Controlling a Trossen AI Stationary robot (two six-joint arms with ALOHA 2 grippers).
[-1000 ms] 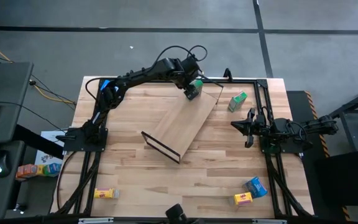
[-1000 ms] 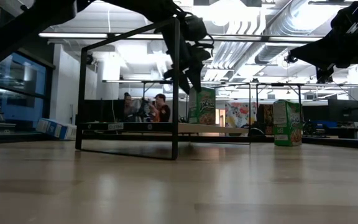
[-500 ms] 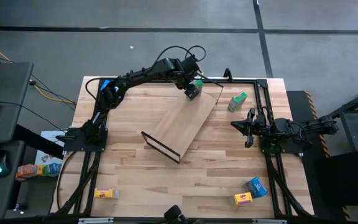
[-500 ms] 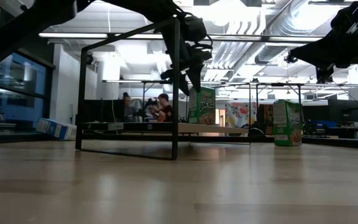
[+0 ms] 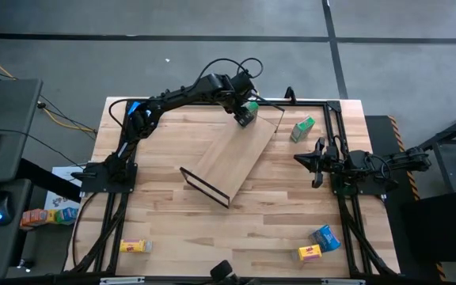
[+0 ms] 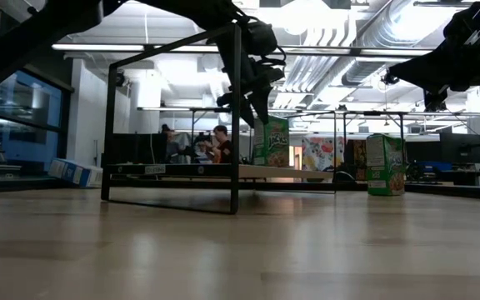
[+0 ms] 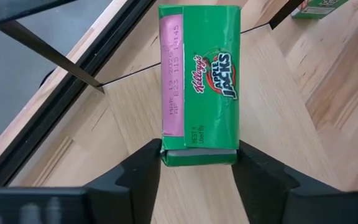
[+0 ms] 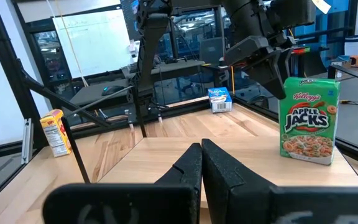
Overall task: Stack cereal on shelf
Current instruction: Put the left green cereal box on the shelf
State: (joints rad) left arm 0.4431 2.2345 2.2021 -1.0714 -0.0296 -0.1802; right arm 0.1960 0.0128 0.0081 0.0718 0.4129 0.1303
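Note:
A green cereal box (image 5: 248, 112) stands upright on the far end of the light-wood shelf (image 5: 232, 154), which lies slantwise on the table's far middle. My left gripper (image 5: 245, 117) is above the box and shut on it. The box also shows in the left wrist view (image 7: 201, 81), the low view (image 6: 272, 142) and the right wrist view (image 8: 309, 127). My right gripper (image 5: 299, 158) hovers shut and empty at the table's right. A second green box (image 5: 302, 128) stands on the table to the right of the shelf. My left gripper pinches the green box between its two fingers (image 7: 145, 171), on its two broad faces just below one end of the top panel (image 7: 197, 140). The fingers come from above, pointing down, and lie across the top. The box stands upright with its bottom on the shelf board (image 7: 278, 93).
A blue box (image 5: 325, 236) and a yellow box (image 5: 309, 252) lie near the table's near right corner. Another yellow box (image 5: 133, 246) lies at the near left. A blue box (image 6: 73, 172) sits at the far left. The shelf's black wire frame (image 5: 204, 186) rises at its near end.

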